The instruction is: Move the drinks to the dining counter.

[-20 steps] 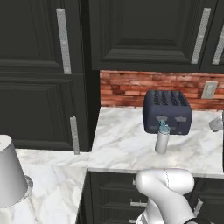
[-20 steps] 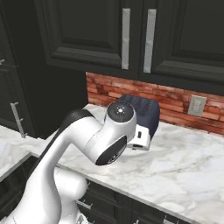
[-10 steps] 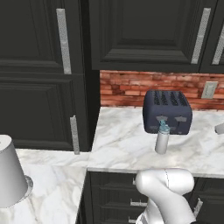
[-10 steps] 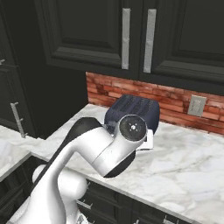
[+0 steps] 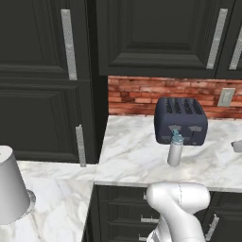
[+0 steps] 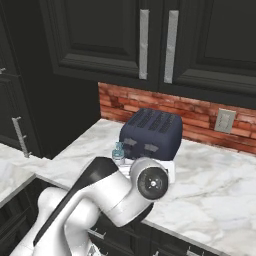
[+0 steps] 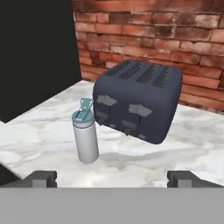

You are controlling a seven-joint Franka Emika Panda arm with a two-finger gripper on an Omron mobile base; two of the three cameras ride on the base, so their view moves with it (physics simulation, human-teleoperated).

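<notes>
robot arm (image 6: 95,200): glossy white shell, smooth and rounded, built of thick tube-like links joined by bulbous elbows. a dark, near-black band runs along one link in the right base view, where the white casing gives way to a black joint section. one joint ends in a round white cap (image 6: 152,183) with a dark grey ring and a small white centre. in the left base view the arm shows a fat white rounded link narrowing downward. gripper (image 7: 113,179): two small dark grey, blocky fingertips (image 7: 41,178). no cables, screws or markings can be made out.
</notes>
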